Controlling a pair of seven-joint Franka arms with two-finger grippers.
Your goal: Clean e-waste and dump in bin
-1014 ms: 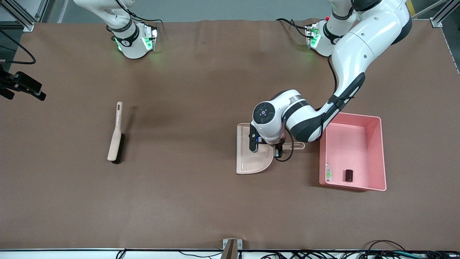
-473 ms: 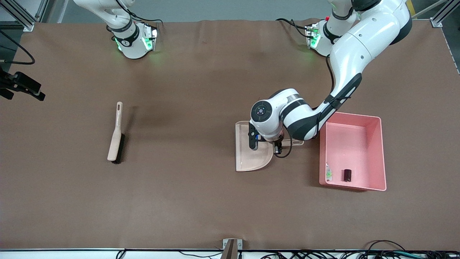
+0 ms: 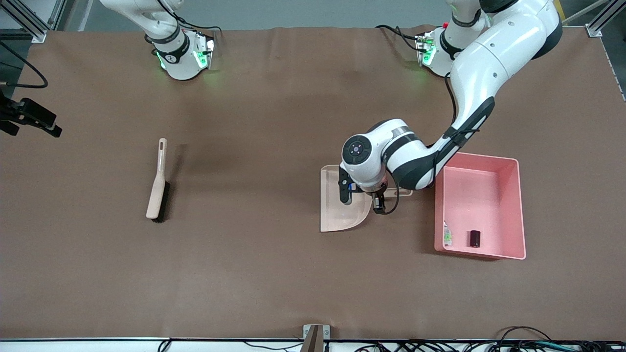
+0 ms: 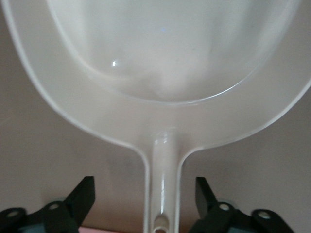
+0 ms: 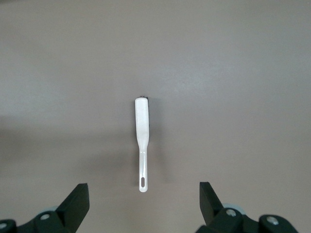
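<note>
With e-waste (image 3: 460, 238) lying in bin (image 3: 519, 210), left gripper (image 4: 146, 199) seen released astride dustpan (image 3: 337, 215) handle; right gripper (image 5: 144, 204) held open above brush (image 5: 141, 141).

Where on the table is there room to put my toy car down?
Plenty of bare brown table lies between the brush and the dustpan, and along the camera's edge. It is crowded where the open left gripper sits over the dustpan's handle beside the pink bin, which holds the e-waste.
</note>
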